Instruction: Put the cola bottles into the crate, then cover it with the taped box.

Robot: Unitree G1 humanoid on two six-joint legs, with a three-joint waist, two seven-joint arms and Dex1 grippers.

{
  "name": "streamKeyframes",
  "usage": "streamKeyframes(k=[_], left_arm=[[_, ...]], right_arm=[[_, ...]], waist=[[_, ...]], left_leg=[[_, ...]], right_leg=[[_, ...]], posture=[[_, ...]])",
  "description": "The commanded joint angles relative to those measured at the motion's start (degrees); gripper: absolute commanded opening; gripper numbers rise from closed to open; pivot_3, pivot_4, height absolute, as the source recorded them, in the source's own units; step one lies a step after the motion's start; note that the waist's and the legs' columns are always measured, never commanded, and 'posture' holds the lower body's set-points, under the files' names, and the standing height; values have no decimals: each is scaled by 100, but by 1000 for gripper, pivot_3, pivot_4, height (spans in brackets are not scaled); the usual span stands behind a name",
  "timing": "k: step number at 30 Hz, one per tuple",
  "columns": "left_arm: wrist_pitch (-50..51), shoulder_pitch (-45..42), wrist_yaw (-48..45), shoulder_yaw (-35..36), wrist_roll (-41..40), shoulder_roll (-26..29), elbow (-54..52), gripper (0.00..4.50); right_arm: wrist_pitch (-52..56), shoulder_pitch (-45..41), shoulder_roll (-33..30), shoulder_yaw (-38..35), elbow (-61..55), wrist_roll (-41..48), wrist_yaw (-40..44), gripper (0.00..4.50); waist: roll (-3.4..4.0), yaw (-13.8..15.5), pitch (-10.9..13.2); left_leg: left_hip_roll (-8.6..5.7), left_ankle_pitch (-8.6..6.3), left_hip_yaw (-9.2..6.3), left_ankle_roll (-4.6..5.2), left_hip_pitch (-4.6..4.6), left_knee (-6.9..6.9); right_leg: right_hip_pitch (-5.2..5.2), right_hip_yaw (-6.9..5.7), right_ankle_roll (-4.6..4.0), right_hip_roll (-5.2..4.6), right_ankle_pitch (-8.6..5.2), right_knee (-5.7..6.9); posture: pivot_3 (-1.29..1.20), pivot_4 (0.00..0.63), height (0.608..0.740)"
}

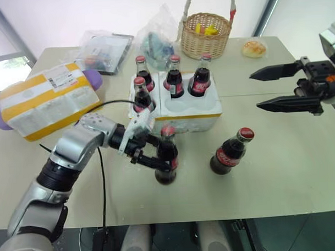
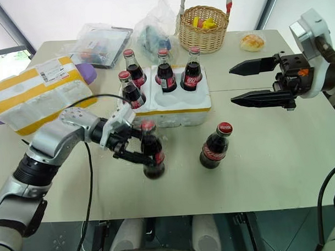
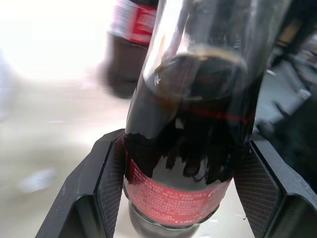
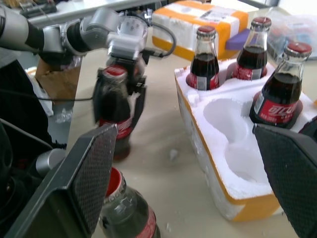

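While your left gripper [image 1: 157,153] pinches its jaws on one cola bottle [image 1: 166,158], the bottle stands upright, red cap up, dark with a red label, just before the crate [image 1: 208,110]. Four bottles fill the crate's wells; two wells are bare. Your right gripper [image 1: 271,89] is spread.

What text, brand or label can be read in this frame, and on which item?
"Coke": bottom of the red label on the bottle held in the left gripper.
Fine print above it: too small.
White script on the other bottles: blurred.
Shipping label on the taped box: too small.
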Motion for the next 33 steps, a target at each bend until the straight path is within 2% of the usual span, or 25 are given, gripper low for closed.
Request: streamKeyframes(k=[1,6,11,14,19,25,33], left_arm=[[406,-841,183,794,-594,-169,200,2586],[910,-1559,709,1154,-812,-511,450,2586],[1334,-1895,1652,1133,-655,-741,84,2586],[1505,-1985,2372,1044,-383,-818,-187,2586],[2710,-2478,4072,1492,-186,-1251,-246,2586],[3118,-2663,5064,1762,-77,-1716,-181,2586],[3466,-2538,5680,1702,-34,-2134,-408,2586]], right_arm=[[-60,-86,-2,-200,-68,44,-22,4500],[-85,-76,60,-197,-59,32,-57,4500],[-101,-15,121,-225,-67,22,-124,4500],[-102,-1,121,-230,-65,19,-129,4500],[-130,24,163,-226,-23,-1,-153,4500],[-236,32,292,-176,60,-56,-175,4500],[-265,33,403,-172,72,-58,-262,4500]], waist=[[-1,8,1],[-1,3,0],[-1,-27,1],[-1,-23,1],[-4,6,2],[-4,4,2],[-4,3,3]], left_leg=[[0,0,0,0,-2,1],[-3,-6,0,10,-2,-2],[-3,-6,-1,10,-1,-2],[-2,-6,-1,11,2,-5],[-4,-6,-2,10,-2,1],[-4,-6,-3,10,-1,-6],[-5,-5,-2,7,-1,-5]], right_leg=[[0,0,0,0,0,-1],[0,0,3,-1,-1,-2],[-1,0,4,-1,-1,1],[-1,0,4,0,-1,2],[-1,1,5,-1,0,1],[-2,0,7,-1,-2,0],[-1,0,8,-1,-2,0]], posture=[[0,150,737],[0,150,737],[0,150,737],[0,150,737],[0,150,737],[0,150,737],[0,150,737]])
